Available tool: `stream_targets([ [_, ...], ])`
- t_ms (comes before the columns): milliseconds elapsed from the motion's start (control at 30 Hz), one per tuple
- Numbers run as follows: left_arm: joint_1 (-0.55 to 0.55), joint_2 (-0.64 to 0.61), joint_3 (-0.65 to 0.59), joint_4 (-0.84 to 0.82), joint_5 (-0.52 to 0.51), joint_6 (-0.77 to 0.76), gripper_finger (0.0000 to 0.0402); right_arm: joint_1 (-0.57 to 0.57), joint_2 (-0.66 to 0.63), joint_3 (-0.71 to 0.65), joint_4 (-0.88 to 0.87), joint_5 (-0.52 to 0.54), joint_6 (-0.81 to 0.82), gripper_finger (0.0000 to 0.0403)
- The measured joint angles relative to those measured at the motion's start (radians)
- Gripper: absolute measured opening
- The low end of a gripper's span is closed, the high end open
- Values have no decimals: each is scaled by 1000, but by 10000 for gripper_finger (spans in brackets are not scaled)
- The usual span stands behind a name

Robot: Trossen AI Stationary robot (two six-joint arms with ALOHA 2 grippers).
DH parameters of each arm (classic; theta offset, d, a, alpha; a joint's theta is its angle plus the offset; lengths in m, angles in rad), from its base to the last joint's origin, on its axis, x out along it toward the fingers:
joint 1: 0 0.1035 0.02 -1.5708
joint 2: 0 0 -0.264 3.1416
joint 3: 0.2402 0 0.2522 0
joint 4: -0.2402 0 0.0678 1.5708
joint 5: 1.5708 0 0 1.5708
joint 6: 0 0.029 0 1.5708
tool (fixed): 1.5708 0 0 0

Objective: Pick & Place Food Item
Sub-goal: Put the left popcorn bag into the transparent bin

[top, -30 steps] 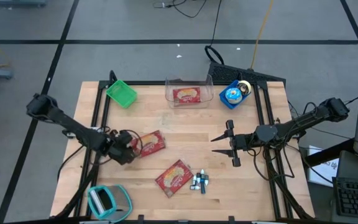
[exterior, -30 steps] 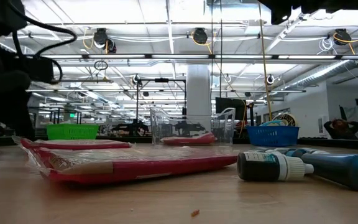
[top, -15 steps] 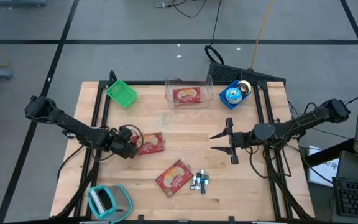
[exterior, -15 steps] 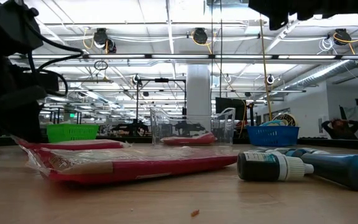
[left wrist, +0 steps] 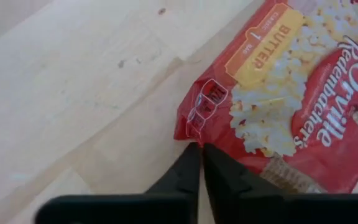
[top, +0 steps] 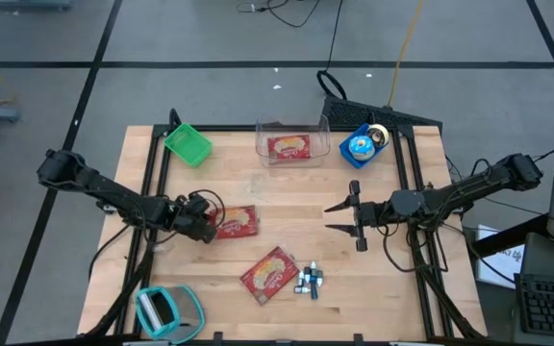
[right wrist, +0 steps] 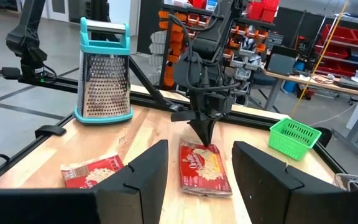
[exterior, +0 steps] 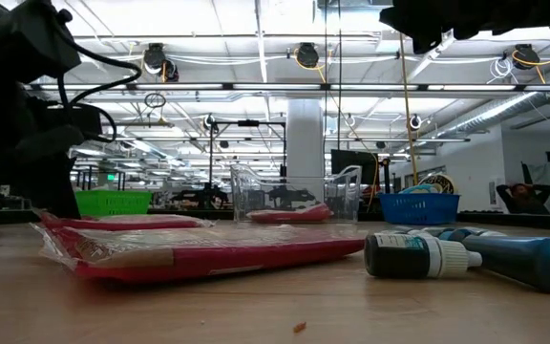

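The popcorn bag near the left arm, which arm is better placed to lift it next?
Left. The left gripper is shut at the corner of the popcorn bag, likely pinching its edge. The right gripper hangs open above the table, well away from that bag.

A light wooden table [top: 287,240] carries a green basket [top: 188,144], a clear bin [top: 291,140] and a blue basket [top: 360,145] along its far edge. One popcorn bag [top: 237,222] lies left of centre, a second popcorn bag [top: 269,274] nearer the front, small bottles just beside it. A teal-framed grater [top: 166,311] lies at the front left corner.
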Motion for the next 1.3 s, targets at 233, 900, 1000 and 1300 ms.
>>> stream_targets([
  [233,15,0,-6,-2,-23,56,3,0,0,0,0,0,0,166],
  [900,15,-4,374,-14,-75,618,0,0,23,-1,28,1,1,166],
  [1000,23,-4,448,-14,-73,727,0,0,70,-1,111,19,12,166],
  [1300,136,42,595,-29,62,935,0,-88,234,25,210,100,188,167],
])
